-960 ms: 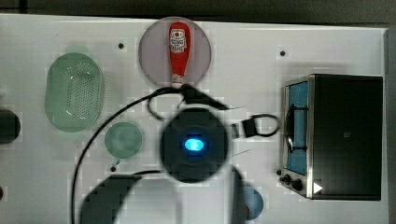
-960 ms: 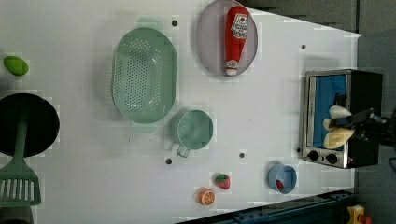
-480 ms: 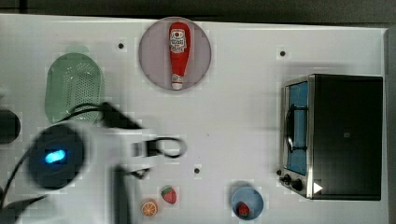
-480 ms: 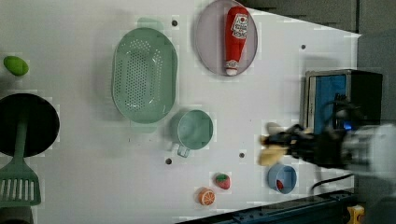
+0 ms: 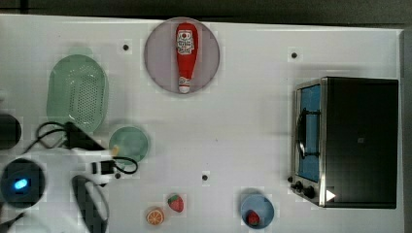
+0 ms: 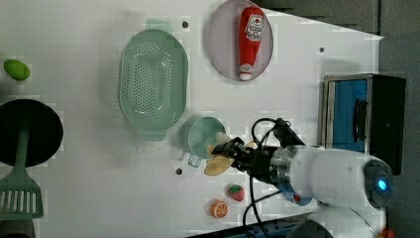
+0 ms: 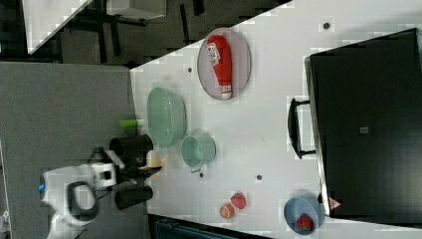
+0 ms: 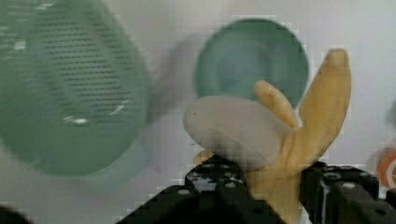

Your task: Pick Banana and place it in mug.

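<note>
Up close, the banana (image 8: 299,140) is showing as a soft, matte, pale-yellow peeled form with flaps splaying outward, one pale rounded lobe bulging forward; its base is disappearing between the black, bolted fingers (image 8: 219,186) of the gripper (image 6: 237,153), which is clamping it. In the left view the banana (image 6: 218,163) is hanging just beside the mug (image 6: 203,139), overlapping its rim on the side facing the strawberry (image 6: 236,192); whether it is touching the rim is hard to tell. The mug is a smooth, round, pale-green cup, and nothing is lying inside it. The oval green basket (image 6: 153,79), perforated all over, is sitting next to it, also holding nothing. A grey plate (image 5: 160,68) near the desk's far edge is carrying a glossy red ketchup bottle (image 5: 186,56). A small blue bowl (image 5: 262,206) by the toaster oven (image 5: 359,141) is holding something red, too small to identify. An orange slice (image 5: 155,216) is lying by the strawberry at the desk's near edge.
</note>
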Controlling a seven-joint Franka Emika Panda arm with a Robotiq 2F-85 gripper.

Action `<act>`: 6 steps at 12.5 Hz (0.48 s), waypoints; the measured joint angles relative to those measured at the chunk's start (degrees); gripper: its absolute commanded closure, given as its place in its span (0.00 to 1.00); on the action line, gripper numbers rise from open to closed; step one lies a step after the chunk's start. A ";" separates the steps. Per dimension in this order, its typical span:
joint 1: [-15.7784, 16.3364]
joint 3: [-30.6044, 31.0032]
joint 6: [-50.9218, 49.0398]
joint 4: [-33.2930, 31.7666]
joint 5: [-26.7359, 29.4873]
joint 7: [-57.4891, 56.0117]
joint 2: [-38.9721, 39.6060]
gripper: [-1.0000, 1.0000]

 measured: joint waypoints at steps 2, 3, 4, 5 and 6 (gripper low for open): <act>-0.99 -1.31 3.94 -0.34 0.66 0.56 6.69 0.55; -0.90 -2.99 6.07 -0.67 0.28 0.74 10.11 0.39; -1.36 -4.00 8.87 -1.12 -0.07 0.88 13.17 0.29; -2.44 -3.89 10.74 -2.13 0.05 1.26 15.53 0.18; -2.89 -4.10 11.78 -3.25 0.13 1.26 16.87 0.07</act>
